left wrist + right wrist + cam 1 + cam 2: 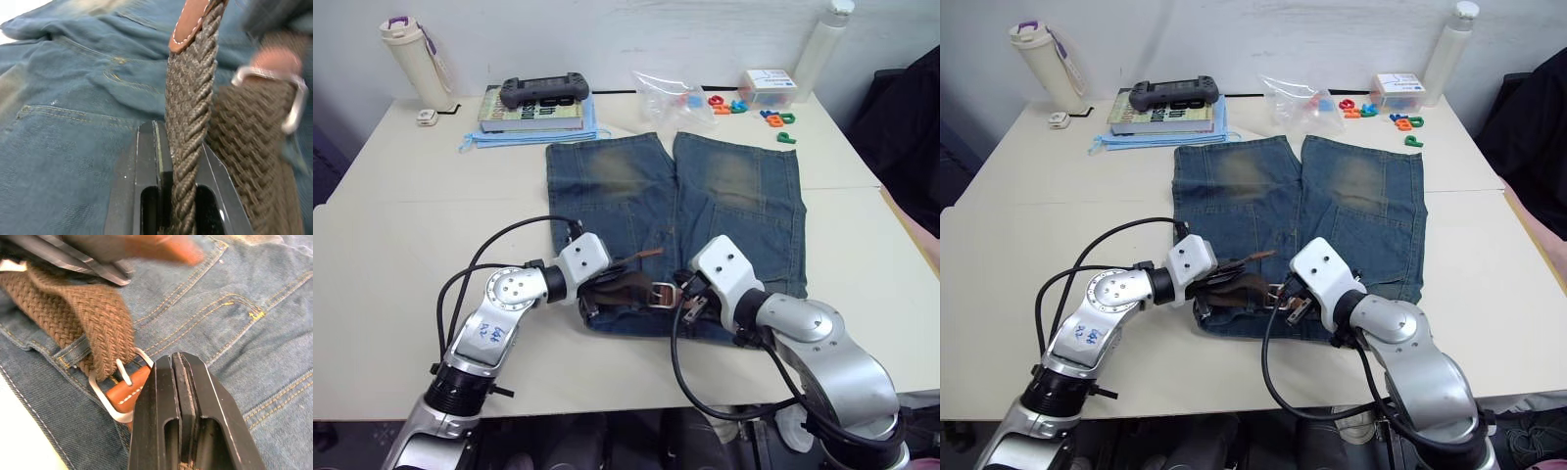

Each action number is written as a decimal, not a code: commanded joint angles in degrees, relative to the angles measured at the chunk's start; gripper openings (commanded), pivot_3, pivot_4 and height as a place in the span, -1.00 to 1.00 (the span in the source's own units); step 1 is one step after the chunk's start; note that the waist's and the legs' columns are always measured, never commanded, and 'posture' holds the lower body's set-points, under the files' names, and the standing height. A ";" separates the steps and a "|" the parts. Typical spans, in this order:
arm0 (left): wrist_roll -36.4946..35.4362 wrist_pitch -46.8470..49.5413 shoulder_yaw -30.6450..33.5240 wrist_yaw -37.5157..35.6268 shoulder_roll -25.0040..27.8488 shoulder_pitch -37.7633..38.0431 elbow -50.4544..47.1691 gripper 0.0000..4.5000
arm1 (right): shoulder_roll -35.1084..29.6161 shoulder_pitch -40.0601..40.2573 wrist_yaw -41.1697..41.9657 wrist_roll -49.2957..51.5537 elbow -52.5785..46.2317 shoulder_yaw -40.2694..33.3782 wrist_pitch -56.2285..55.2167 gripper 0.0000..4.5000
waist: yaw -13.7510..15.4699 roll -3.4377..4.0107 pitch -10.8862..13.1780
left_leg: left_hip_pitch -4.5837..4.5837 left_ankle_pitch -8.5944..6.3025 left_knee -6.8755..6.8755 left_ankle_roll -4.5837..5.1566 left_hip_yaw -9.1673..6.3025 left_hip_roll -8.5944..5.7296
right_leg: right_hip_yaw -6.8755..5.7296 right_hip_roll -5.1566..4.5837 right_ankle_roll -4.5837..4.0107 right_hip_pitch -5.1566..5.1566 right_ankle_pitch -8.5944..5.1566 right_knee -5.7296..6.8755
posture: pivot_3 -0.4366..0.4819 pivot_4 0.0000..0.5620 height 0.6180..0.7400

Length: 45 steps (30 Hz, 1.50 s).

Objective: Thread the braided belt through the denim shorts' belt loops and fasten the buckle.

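One pair of blue denim shorts with faded yellowish-brown patches lay flat on the cream table, waistband at the near edge, the two legs pointing to the far side. One dark-brown braided belt with a tan leather tip sat bunched along the waistband, and its one silver rectangular metal buckle was lying on the denim near the middle of the waist, strap running through it. In the right wrist view I could make out one narrow denim belt loop crossing under the braid.

Two grippers, both at the waistband. The left gripper was pinching the belt a bit below the tan tip, strap clamped between its black fingers. The right gripper had its fingers pressed together with nothing visible between them, right next to the buckle.

Far side of the table: one cream bottle with a purple strap at the left, one dark handheld game console on one book, one clear plastic bag, one small box, a scatter of coloured plastic letters, and one tall white bottle at the right.
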 commanded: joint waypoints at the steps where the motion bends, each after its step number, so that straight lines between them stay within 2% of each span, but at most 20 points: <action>1: 2.07 -4.19 -0.99 -0.75 1.81 1.02 -1.45 -1.00 | -2.48 1.78 -0.96 1.72 -9.62 -0.72 -1.82 -0.96 | 0.00 0.01 0.00 | 0.00 0.00 0.00 0.01 0.00 0.00 | 0.00 -0.01 0.00 0.00 0.00 -0.01 | -0.05 -0.47 -0.32; 7: 4.30 -6.32 -1.30 0.14 2.56 1.85 -1.27 -1.00 | -5.98 5.95 -3.34 2.60 -9.72 -0.34 -8.11 -0.96 | -0.07 0.03 0.02 | 0.00 -0.01 -0.02 0.02 0.01 0.01 | 0.00 0.00 -0.01 -0.01 0.00 0.00 | -0.05 -0.47 -0.32; 12: 13.87 -12.76 -2.79 4.21 5.50 1.64 -0.62 -1.00 | -10.59 10.60 -5.86 0.80 -9.72 0.67 -16.71 -0.96 | -0.08 0.03 0.02 | 0.00 -0.01 -0.02 0.02 0.02 0.01 | 0.00 -0.01 0.00 0.01 0.00 -0.02 | -0.05 -0.47 -0.32; 17: 20.65 -17.64 -3.96 8.07 6.18 2.88 -0.89 -1.00 | -16.56 15.56 -7.86 -6.64 -9.72 5.41 -26.33 -0.96 | 0.03 0.04 0.03 | 0.00 -0.01 -0.02 0.02 0.03 0.01 | 0.00 -0.02 0.00 0.02 0.00 -0.01 | -0.05 -0.47 -0.32; 20: 22.54 -18.82 -3.76 9.28 5.87 2.80 -0.15 -1.00 | -18.87 17.58 -8.34 -11.78 -9.72 7.58 -30.73 -0.57 | 0.08 0.04 0.03 | 0.00 -0.01 -0.02 0.02 0.03 0.01 | 0.00 -0.03 0.00 0.03 0.00 0.00 | -0.05 -0.47 -0.32; 23: 22.30 -18.65 -3.58 8.90 5.31 2.82 0.10 -1.00 | -19.16 19.04 -8.29 -15.07 -9.72 9.55 -33.62 0.06 | 0.08 0.04 0.03 | 0.00 -0.01 -0.01 0.02 0.03 0.01 | -0.01 -0.02 0.00 0.03 0.00 0.00 | -0.05 -0.47 -0.32; 28: 21.43 -17.43 -3.21 7.95 4.99 2.97 -0.58 -1.00 | -18.52 18.50 -7.10 -18.60 -9.40 13.54 -35.42 0.94 | 0.08 0.04 0.03 | 0.00 -0.01 -0.01 0.02 0.02 0.01 | -0.01 -0.02 0.00 0.02 0.00 0.02 | -0.05 -0.47 -0.32; 45: 19.94 -14.71 -2.85 5.84 4.63 3.08 -1.90 -1.00 | -10.38 14.33 -7.46 -35.60 0.38 20.70 -32.83 0.97 | -0.03 0.04 0.03 | 0.00 -0.01 0.00 0.01 0.01 0.01 | -0.01 0.00 -0.01 -0.01 -0.01 0.08 | -0.05 -0.47 -0.32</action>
